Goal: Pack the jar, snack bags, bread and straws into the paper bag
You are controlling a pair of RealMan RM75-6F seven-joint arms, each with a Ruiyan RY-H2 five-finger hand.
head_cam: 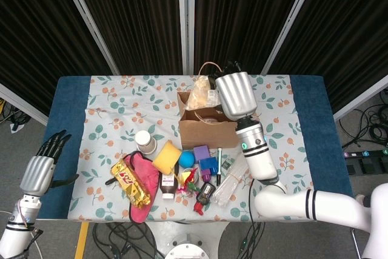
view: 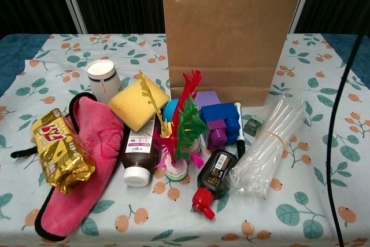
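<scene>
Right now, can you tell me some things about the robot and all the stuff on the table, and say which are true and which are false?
1. The right robot hand holds the bread bag over the paper bag. True.
2. The straws are already inside the paper bag. False: they lie on the table, in front of it.
3. The left robot hand is holding the gold snack bag. False: it holds nothing; the snack bag lies on the pink cloth.
4. The yellow sponge lies beside the white cup. True.
</scene>
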